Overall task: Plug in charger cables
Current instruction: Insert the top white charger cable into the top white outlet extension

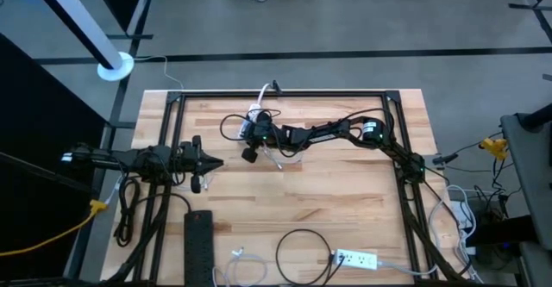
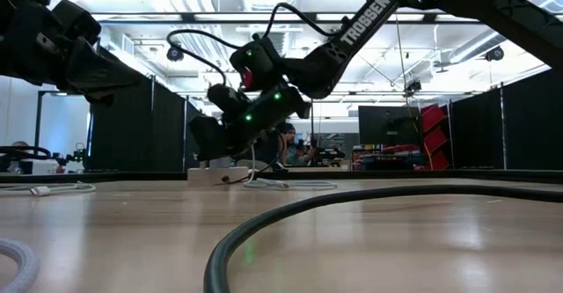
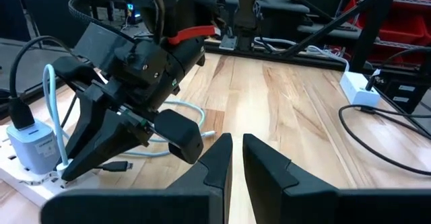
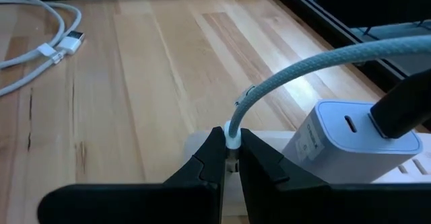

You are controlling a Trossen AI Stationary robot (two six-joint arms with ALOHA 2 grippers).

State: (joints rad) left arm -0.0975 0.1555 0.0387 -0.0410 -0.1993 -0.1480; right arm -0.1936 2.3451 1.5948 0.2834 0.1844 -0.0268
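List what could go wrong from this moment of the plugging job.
The right hand pinches the braided cable right at its plug, beside the white charger block on the white power strip. A slight misalignment may jam or bend the plug. The cable arches stiffly, so it might twist the plug in the grip. Pushing could also shift the strip, which does not look fixed down.

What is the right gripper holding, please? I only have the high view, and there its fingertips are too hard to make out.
Observer: The right gripper is shut on the plug end of a pale braided cable.
Operator: Is it near a charger?
Observer: Yes, a white charger block stands right beside it, with a black plug in its top.
Operator: And the left gripper?
Observer: The left gripper holds nothing and points towards the right arm.
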